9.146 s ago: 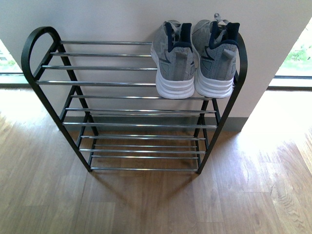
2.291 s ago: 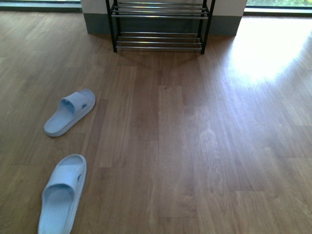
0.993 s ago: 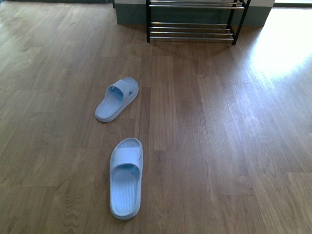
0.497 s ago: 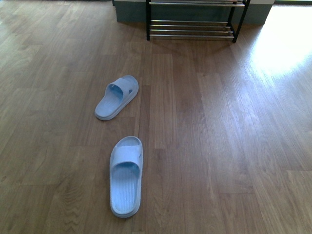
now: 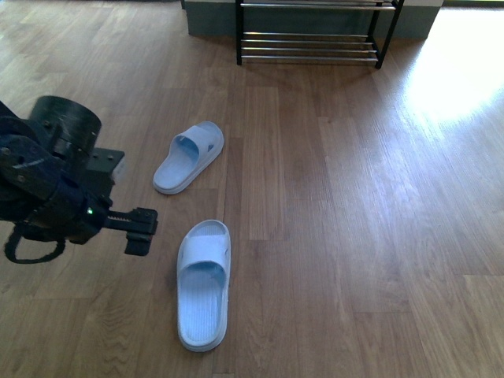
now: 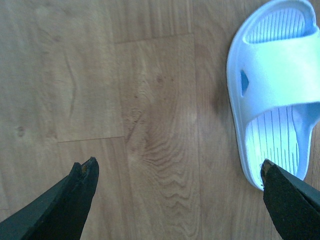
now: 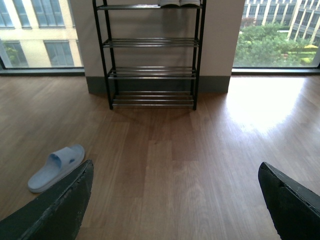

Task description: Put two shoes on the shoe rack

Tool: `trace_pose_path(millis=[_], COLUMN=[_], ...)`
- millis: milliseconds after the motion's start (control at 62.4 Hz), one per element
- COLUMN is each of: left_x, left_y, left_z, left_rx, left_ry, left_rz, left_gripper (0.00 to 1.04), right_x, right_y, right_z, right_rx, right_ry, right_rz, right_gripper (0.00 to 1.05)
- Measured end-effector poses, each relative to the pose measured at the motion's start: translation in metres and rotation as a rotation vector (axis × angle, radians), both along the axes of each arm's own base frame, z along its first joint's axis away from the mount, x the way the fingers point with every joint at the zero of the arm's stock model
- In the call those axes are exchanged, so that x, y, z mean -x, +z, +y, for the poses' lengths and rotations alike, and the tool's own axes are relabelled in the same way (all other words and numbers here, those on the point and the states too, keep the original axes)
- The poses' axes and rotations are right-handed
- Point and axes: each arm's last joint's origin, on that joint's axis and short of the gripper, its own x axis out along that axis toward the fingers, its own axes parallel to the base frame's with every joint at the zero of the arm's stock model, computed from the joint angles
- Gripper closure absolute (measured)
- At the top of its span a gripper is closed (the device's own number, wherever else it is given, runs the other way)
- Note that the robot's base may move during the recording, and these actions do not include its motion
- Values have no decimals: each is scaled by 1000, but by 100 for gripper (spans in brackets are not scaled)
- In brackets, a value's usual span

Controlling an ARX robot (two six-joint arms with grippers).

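Though black in frame, shoe rack [image 7: 150,43] with chrome bars

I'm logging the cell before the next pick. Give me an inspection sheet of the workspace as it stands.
Surface: wooden floor, bare, with sun glare on the right.
Job's things: shoe rack stands against the wall, lower tiers empty; something pale on its top tier, cropped by the picture's edge. Near slipper and far slipper lie on the floor, apart.
Clutter: nothing seen.
Grippers: left gripper low beside the near slipper, jaws open, holding nothing; right gripper jaws open, empty.
Cables: black cable loop hangs from the left arm.
Surroundings: windows on either side of the wall.
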Motion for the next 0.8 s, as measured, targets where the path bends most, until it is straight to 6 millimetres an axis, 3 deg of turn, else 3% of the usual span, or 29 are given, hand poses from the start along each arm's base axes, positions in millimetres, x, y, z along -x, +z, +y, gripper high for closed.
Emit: trace_pose_path(millis=[256,513,801], left_x=[-12,-29,-46], left_y=[-48,-93,-108], left_z=[-24,-39,-52], left_rx=[88,19,37], left_ry=[-134,-253,-317], left_rz=[54,81,57], left_gripper=[9,9,9], right_x=[0,0,0], right_y=[0,0,0], right_z=[0,0,0], right_rx=[0,0,0], right_ry=[0,0,0], right_rz=[0,0,0], right_gripper=[9,9,9])
